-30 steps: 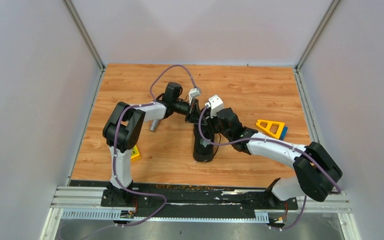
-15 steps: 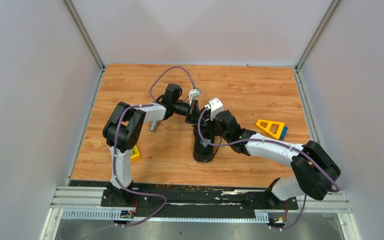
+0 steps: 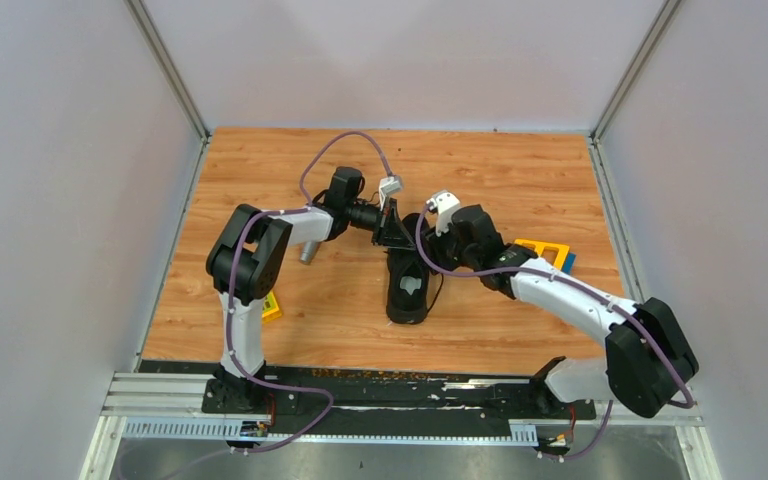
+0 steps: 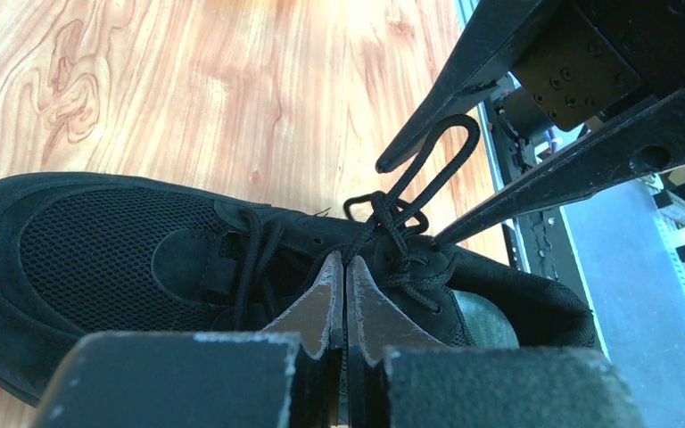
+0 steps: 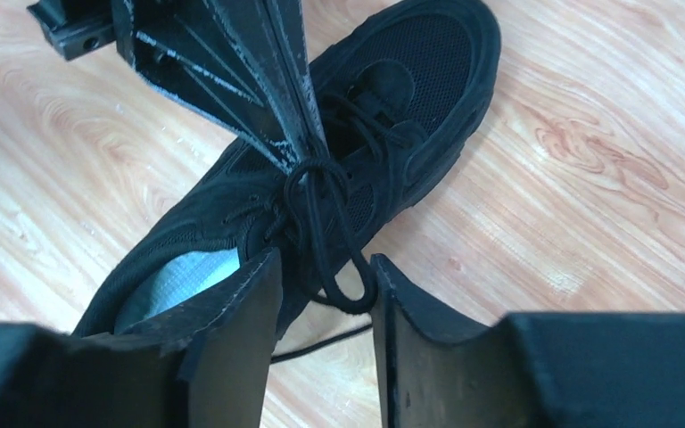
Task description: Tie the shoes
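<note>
A black sneaker [image 3: 407, 290] lies mid-table, toe towards the back wall, its pale insole [image 5: 178, 276] showing. My left gripper [image 4: 346, 263] is shut over the tongue, pinching the black lace at the knot. From its tips [image 5: 308, 160] a lace loop [image 5: 325, 236] hangs out. My right gripper [image 5: 325, 263] is open, and the loop's end lies loose between its fingers, which do not pinch it. In the left wrist view the loop [image 4: 437, 152] stands between the right gripper's spread fingers [image 4: 428, 107]. From above, both grippers meet over the shoe's laces [image 3: 405, 240].
A yellow triangular piece on a blue block [image 3: 543, 255] lies right of the shoe. A silver microphone [image 3: 309, 250] sits under the left forearm. A small yellow object [image 3: 272, 306] rests by the left arm's base. Grey walls enclose the wooden table [image 3: 520, 180].
My right gripper has opened and let go of the lace loop, and it has turned a little over the shoe. The left gripper has stayed shut at the knot.
</note>
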`<state>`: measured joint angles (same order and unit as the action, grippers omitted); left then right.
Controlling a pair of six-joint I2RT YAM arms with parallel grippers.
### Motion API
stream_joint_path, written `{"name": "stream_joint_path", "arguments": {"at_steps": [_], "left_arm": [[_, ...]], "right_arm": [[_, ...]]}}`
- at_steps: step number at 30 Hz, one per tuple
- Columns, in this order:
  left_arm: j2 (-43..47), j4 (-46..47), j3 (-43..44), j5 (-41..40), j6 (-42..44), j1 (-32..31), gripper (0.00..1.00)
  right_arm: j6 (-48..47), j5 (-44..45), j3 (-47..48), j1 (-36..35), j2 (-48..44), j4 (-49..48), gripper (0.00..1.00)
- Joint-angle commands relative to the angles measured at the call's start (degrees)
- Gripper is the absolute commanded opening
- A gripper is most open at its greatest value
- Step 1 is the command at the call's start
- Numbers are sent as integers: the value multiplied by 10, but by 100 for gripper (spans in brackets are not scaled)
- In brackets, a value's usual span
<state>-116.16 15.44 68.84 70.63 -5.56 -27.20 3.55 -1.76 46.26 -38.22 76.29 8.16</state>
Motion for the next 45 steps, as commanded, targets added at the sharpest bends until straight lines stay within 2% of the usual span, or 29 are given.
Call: {"name": "stream_joint_path", "arguments": {"at_steps": [1,3,7,9,13,19,23,32,45], "left_arm": [[-9,37,-6,-8,-10,-1,0],[-9,39,-7,-7,-10,-2,0],[-9,45,-7,3,-11,-1,0],[-10,50,-7,9,-10,-1,0],[-13,57,-6,16,-13,-1,0],[-17,97,-11,36,-44,-1,0],[-17,118,-17,44,-53,-1,0],[-20,121,-12,58,-54,-1,0],[-30,129,-12,71,-45,-1,0]], "right_arm": [[-6,-123,28,29,-20,46,44],[-12,-181,45,61,-24,69,46],[-32,-373,82,161,-22,137,45],[-55,-475,97,212,-1,156,42],[-85,-583,126,262,68,180,33],[-74,-525,171,262,188,146,29],[-54,-527,210,262,249,119,29],[-74,-602,229,256,292,87,33],[-133,-698,229,253,320,115,35]]}}
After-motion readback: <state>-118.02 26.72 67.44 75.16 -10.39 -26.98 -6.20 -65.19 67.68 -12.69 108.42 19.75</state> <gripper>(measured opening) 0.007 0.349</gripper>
